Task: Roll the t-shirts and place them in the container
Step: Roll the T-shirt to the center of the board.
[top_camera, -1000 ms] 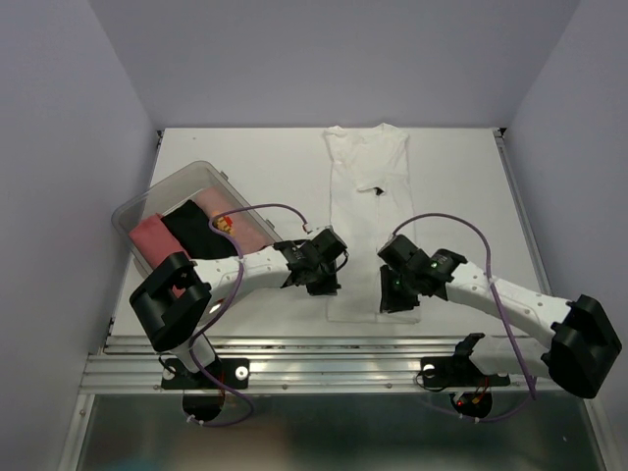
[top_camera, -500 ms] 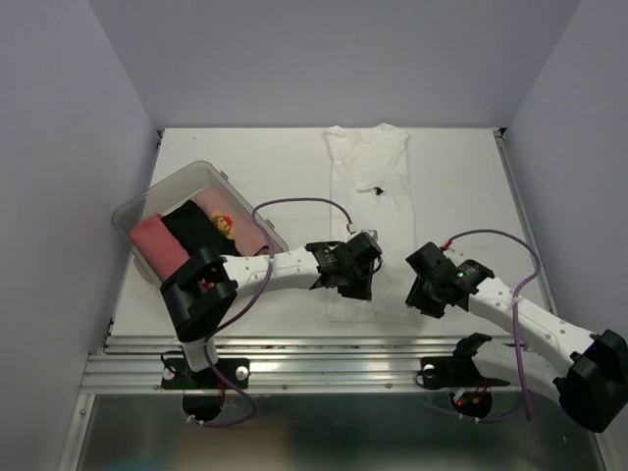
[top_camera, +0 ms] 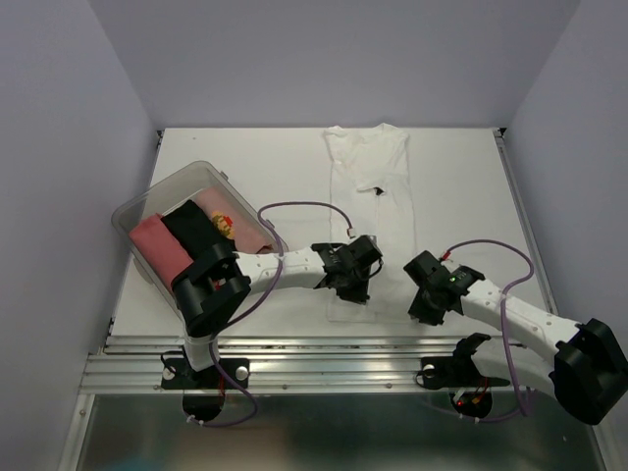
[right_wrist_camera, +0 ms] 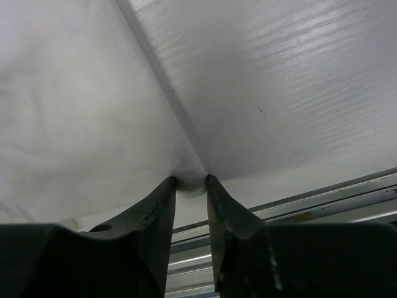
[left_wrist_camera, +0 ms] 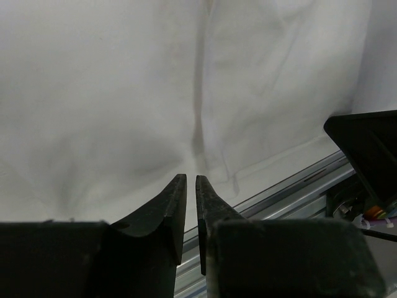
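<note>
A white t-shirt (top_camera: pixel 368 186) (left_wrist_camera: pixel 124 93) (right_wrist_camera: pixel 74 112) lies folded into a long strip down the middle of the table, its small dark neck label (top_camera: pixel 376 189) showing. My left gripper (top_camera: pixel 355 285) (left_wrist_camera: pixel 191 178) hovers low over the strip's near end, jaws a narrow slit apart with no cloth visible between them. My right gripper (top_camera: pixel 424 299) (right_wrist_camera: pixel 191 180) is at the strip's near right corner, still slightly open, closing on a small bunch of the white cloth. A salmon-pink shirt (top_camera: pixel 157 245), a black one (top_camera: pixel 191 231) and a pale printed one (top_camera: pixel 224 224) lie in the tub.
The clear plastic tub (top_camera: pixel 137 211) stands at the left of the table. Metal rails (top_camera: pixel 314 348) (right_wrist_camera: pixel 322 198) run along the near edge just behind both grippers. Bare white tabletop (right_wrist_camera: pixel 279 74) lies to the right of the shirt.
Left gripper moved right from the hem's left edge onto the strip; its jaws parted, then narrowed. Right gripper slid right and nearer, to the shirt's corner.
</note>
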`<state>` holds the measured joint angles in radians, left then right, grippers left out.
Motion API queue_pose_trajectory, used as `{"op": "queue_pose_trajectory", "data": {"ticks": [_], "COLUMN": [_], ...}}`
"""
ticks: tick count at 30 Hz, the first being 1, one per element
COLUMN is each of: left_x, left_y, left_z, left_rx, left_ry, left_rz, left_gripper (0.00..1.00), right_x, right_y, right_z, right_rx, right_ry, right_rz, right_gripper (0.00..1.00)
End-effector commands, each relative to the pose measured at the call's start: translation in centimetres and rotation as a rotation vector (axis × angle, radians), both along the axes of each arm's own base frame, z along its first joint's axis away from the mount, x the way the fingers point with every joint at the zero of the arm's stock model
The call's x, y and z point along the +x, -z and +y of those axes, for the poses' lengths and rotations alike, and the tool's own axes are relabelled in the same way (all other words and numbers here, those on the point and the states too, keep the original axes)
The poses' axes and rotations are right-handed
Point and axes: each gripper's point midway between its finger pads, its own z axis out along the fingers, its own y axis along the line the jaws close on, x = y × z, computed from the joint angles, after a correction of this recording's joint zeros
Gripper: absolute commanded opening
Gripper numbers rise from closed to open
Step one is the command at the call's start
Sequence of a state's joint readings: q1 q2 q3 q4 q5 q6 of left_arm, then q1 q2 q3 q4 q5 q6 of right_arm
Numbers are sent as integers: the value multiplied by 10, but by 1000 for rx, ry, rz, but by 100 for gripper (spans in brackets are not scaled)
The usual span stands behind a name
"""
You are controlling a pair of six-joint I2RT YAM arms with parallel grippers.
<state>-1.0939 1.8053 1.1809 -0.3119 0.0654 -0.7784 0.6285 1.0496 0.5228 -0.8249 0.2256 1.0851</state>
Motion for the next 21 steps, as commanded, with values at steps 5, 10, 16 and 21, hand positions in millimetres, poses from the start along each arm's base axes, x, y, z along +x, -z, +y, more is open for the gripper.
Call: {"op": "queue_pose_trajectory", "data": {"ticks": [5, 10, 16, 21], "left_x": [11, 11, 3, -4], "left_y": [-7, 2, 20, 36], "left_z": [4, 14, 22, 27], "left_rx": [-6, 8, 25, 43], "left_ry": [-28, -41, -31, -20], "left_rz": [-15, -3, 30, 66], "left_gripper": [22, 22, 22, 21], "right_x": [8, 9, 9, 7], "right_y": [-2, -5, -16, -23], "right_z": [4, -4, -15, -17], "right_rx": [26, -6, -47, -49], "right_ry": [20, 72, 108, 129], "right_rz": [-40, -45, -65, -65], "right_gripper": [15, 2, 1, 1]}}
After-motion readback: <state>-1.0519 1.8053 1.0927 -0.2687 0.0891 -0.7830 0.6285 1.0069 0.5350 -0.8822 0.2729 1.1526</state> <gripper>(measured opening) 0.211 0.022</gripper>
